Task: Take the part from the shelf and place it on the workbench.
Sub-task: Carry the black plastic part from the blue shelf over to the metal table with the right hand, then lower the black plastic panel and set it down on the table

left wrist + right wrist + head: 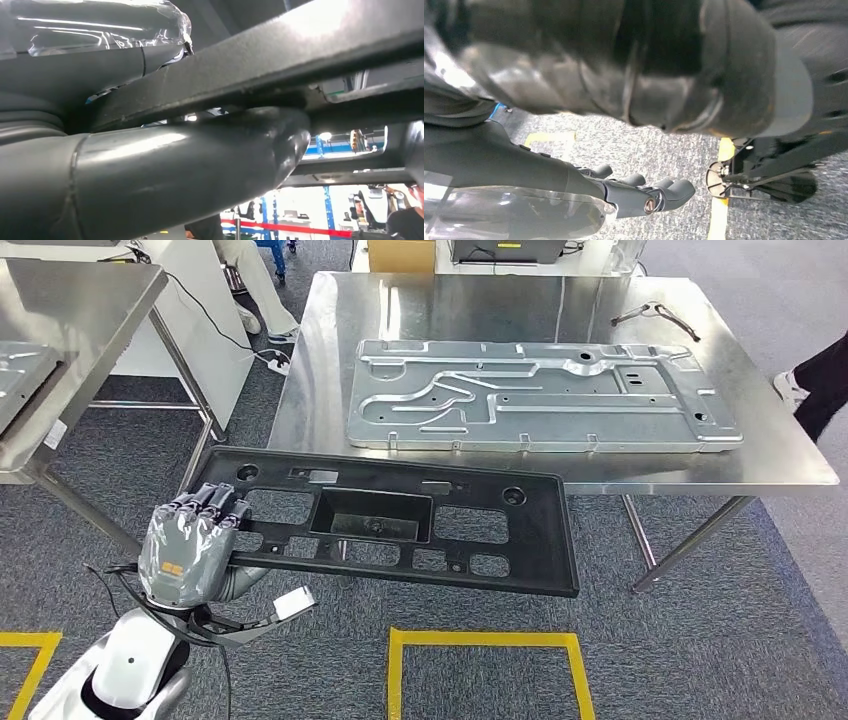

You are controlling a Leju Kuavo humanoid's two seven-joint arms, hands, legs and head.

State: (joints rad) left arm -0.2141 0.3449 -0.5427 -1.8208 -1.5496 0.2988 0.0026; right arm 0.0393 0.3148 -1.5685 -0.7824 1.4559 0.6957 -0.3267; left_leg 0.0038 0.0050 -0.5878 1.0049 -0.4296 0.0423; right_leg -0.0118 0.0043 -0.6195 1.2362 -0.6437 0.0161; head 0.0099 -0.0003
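Observation:
The part is a long black plastic panel (400,525) with several cut-outs, held level in front of the steel workbench (780,455), its far edge over the bench's near edge. My left hand (190,540) grips the panel's left end, fingers over the top. In the left wrist view the thumb (175,170) presses under a bar of the panel (260,65). My right hand (634,192) hangs above the carpet with its fingers loosely extended and nothing in them.
A large pressed metal sheet (540,395) covers most of the workbench, with a small tool (655,315) at the far right corner. The steel shelf (60,320) stands at the left. People stand behind (255,290) and at the right (820,380). Yellow floor marks (480,640) lie below.

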